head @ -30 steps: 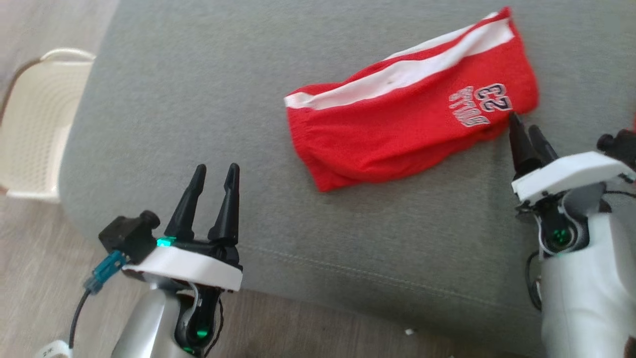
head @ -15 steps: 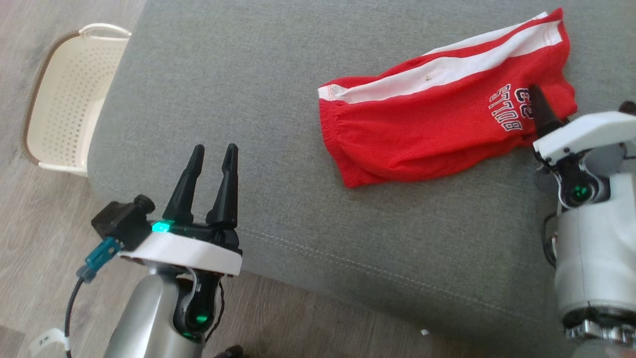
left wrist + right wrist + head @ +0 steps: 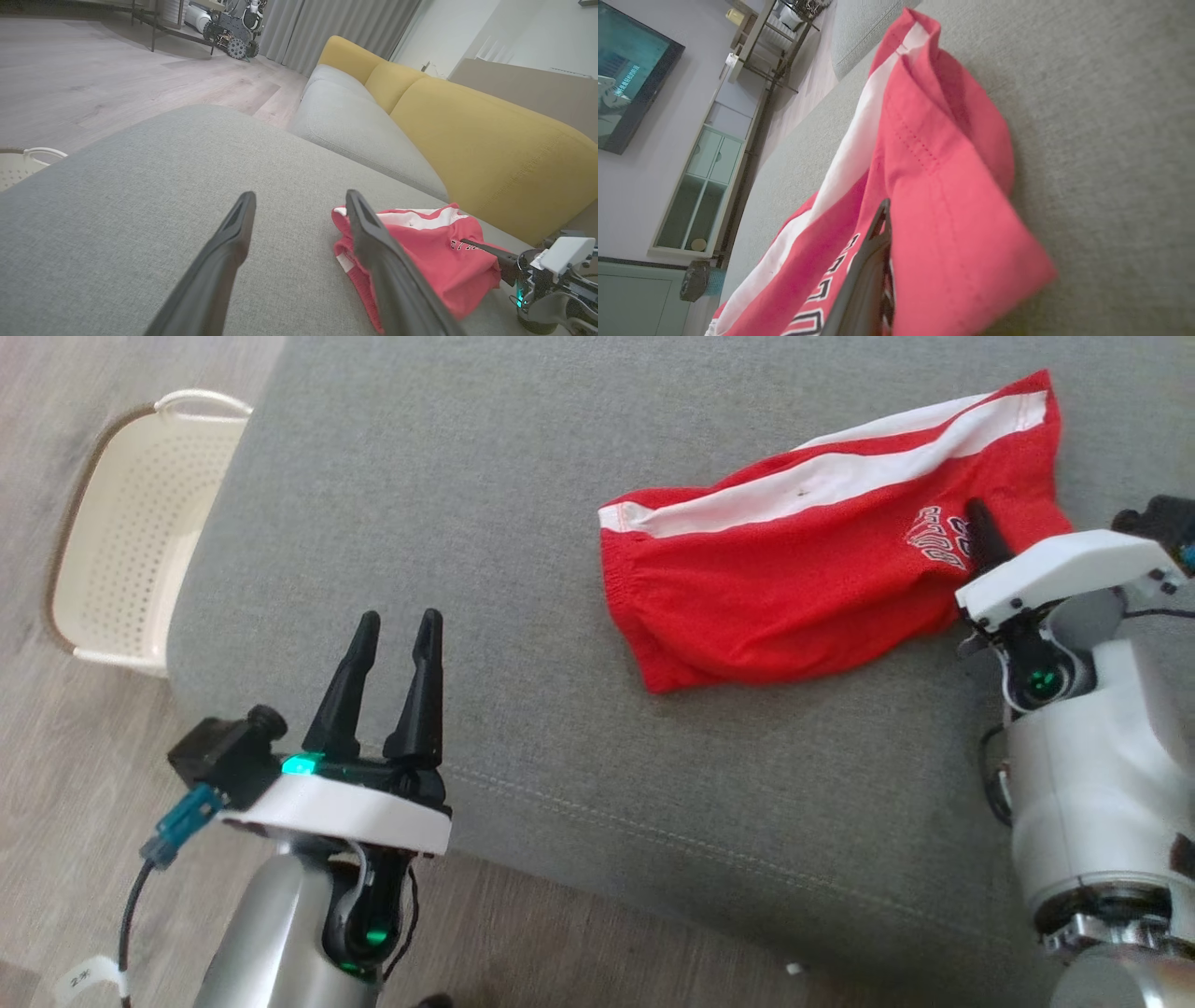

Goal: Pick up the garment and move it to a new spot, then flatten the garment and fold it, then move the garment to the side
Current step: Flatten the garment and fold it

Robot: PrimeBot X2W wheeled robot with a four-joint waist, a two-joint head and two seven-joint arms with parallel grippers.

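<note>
A red garment (image 3: 775, 588) with a white stripe and printed lettering lies crumpled on the grey cushion (image 3: 448, 485), toward the right. My right gripper (image 3: 978, 523) is at its right end, jaws closed on a fold of the cloth by the lettering. In the right wrist view the garment (image 3: 934, 186) drapes over one finger, and the other finger (image 3: 871, 261) lies against the print. My left gripper (image 3: 400, 621) hovers open over the cushion's near left part, well clear of the garment. The left wrist view has the garment (image 3: 434, 252) just right of its fingers (image 3: 224, 261).
A cream perforated basket (image 3: 121, 541) stands on the wooden floor left of the cushion. A yellow sofa back (image 3: 467, 130) rises behind the cushion. The cushion's front edge (image 3: 653, 896) runs beneath both arms.
My right gripper moved from beside the garment onto its right end and closed on the cloth, which bunched up there. The head camera shifted. My left gripper stayed open.
</note>
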